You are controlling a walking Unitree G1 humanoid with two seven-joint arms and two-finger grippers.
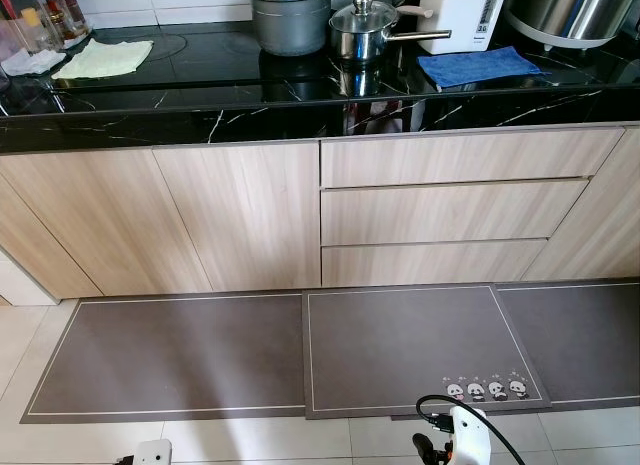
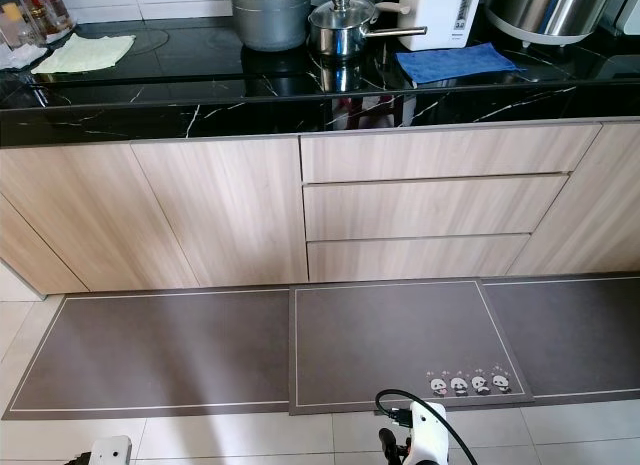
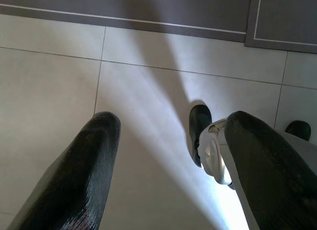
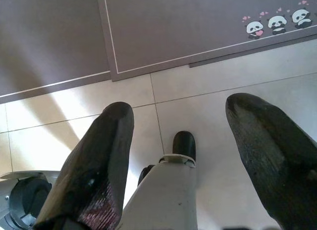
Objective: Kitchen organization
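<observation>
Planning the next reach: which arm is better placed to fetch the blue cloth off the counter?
Likely the right: the blue cloth lies on the robot's right, and the right pincer hangs open and empty.

No words or numbers can be read anywhere here. The white appliance (image 1: pixel 462 15) on the bench (image 1: pixel 200 95) carries a dark mark too small to make out, and the floor mat (image 1: pixel 420 350) bears only little panda figures.

black counter (image 1: pixel 200 95), saucepan (image 1: pixel 365 30), blue cloth (image 1: pixel 477 65)
</observation>
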